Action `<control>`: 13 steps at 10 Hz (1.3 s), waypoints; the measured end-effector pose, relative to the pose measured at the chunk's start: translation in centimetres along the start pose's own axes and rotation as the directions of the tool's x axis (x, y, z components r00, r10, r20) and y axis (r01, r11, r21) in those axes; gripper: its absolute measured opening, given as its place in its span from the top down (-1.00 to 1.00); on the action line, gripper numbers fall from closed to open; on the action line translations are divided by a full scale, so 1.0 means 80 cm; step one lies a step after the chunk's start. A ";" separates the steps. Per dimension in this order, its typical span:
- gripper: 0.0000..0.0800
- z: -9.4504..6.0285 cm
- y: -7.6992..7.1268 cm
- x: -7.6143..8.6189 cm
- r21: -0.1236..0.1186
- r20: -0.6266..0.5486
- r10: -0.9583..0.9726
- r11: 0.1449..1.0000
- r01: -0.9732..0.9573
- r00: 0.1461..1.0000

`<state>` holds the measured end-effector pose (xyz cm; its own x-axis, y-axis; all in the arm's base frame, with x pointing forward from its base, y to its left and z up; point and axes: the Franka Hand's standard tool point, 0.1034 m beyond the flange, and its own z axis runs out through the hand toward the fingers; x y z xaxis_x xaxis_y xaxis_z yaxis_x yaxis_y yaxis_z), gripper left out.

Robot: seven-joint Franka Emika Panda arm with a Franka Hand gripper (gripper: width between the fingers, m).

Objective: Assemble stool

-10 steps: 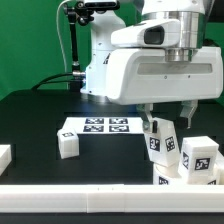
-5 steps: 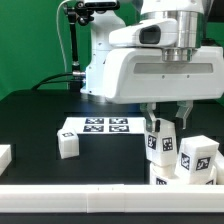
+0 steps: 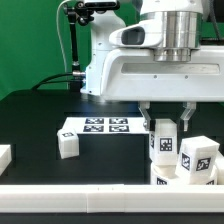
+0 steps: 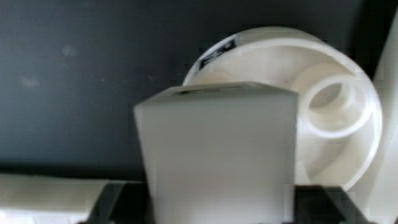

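My gripper (image 3: 166, 126) is shut on a white stool leg (image 3: 163, 142) with black-and-white tags and holds it upright on the round white seat (image 3: 168, 180) at the exterior view's lower right. A second tagged leg (image 3: 199, 160) stands on the seat just to the exterior view's right of the held one. A third tagged leg (image 3: 67, 145) lies on the black table at the left. In the wrist view the held leg (image 4: 222, 140) fills the middle between the dark fingers (image 4: 121, 205), with the seat (image 4: 294, 70) and one of its round sockets (image 4: 338, 105) behind it.
The marker board (image 3: 96, 126) lies on the table behind the loose leg. A plain white block (image 3: 4, 157) sits at the exterior view's left edge. A long white rail (image 3: 90, 197) runs along the front. The robot's base (image 3: 100, 50) stands at the back.
My gripper has closed on the held leg, and the held leg now stands more upright.
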<state>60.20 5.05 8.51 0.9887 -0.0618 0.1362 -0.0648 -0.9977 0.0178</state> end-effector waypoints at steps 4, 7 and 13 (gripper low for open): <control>0.16 0.002 0.011 0.000 0.038 0.011 0.435 0.900 -0.435 0.901; 0.16 0.003 0.007 -0.001 0.041 0.020 0.692 0.721 -0.692 0.722; 0.16 0.003 0.005 -0.002 0.031 0.037 0.899 0.435 -0.900 0.436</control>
<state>60.07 4.62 8.26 0.3779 -0.9250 0.0388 -0.9136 -0.3794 -0.1460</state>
